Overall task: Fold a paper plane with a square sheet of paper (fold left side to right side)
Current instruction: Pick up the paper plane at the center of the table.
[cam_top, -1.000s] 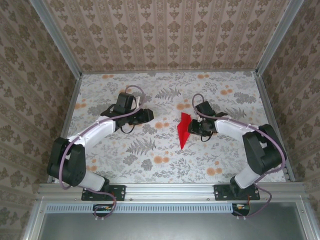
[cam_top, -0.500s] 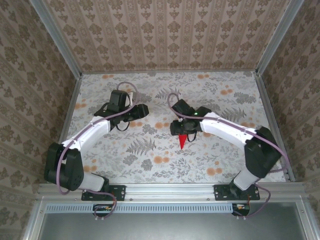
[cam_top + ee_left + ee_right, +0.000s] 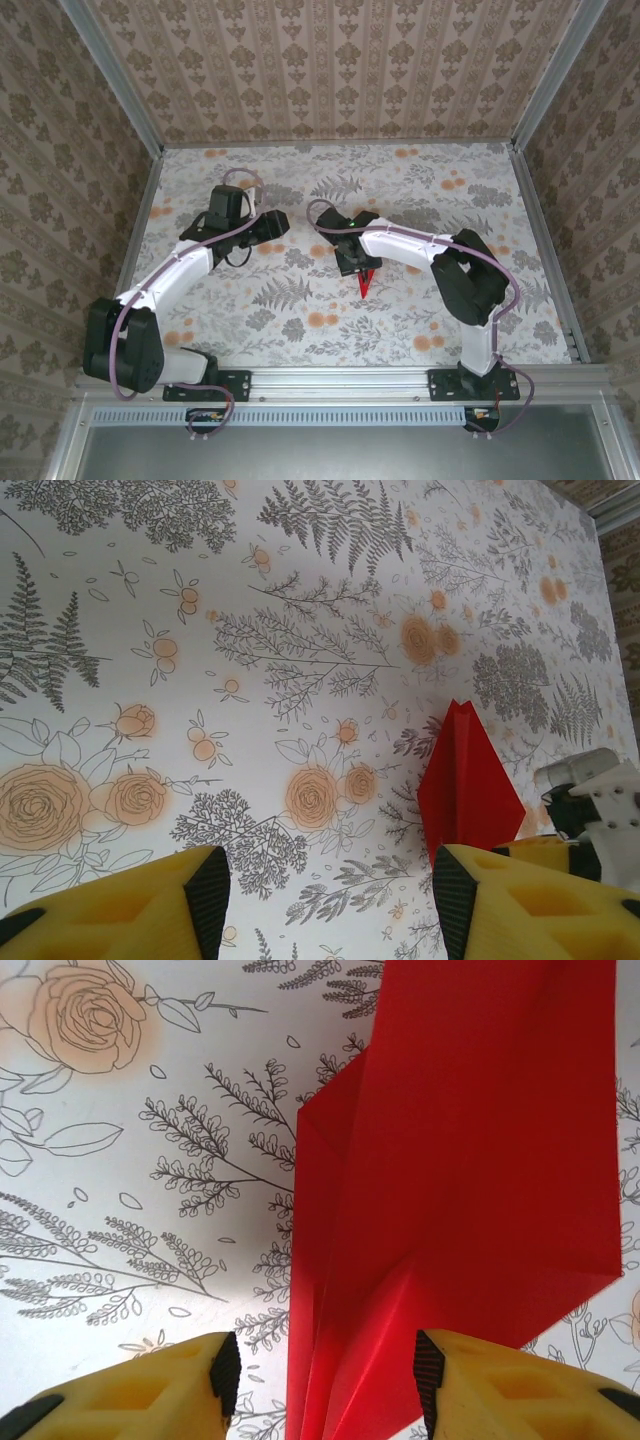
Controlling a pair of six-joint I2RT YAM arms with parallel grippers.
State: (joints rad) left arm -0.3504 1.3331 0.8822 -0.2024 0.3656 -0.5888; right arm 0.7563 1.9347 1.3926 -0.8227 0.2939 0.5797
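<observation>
One table (image 3: 300, 335), covered with a print of grey ferns and orange flowers, is enclosed on three sides by walls (image 3: 330, 70) of patterned wallpaper.

The left arm (image 3: 180, 270) is bent up from its base at the near left corner and is stretched toward the left middle of the table. The right arm (image 3: 420, 243) is folded over from the near right corner and is reached leftward to the table's centre.

The paper plane (image 3: 367, 283), a narrow pointed shape of bright red paper, is laid flat near the centre of the table, with its tip turned toward the near edge and its far end covered from above by the right gripper (image 3: 358, 262). From the left wrist the paper plane (image 3: 468, 790) is seen as a kite shape with a raised centre crease. From the right wrist its folded layers (image 3: 470, 1160) are seen close up.

The left gripper (image 3: 275, 225) is held well apart from the plane, to its left. Its jaws (image 3: 330, 900) are spread moderately, and nothing but bare cloth is seen between the yellow fingers (image 3: 120, 910).

The right gripper (image 3: 327, 1375) is poised over the plane with its jaws parted. The red paper is seen between them and runs under one finger, while the other finger is set off the paper's edge. No grip on it is seen, and whether it is touched cannot be told.
</observation>
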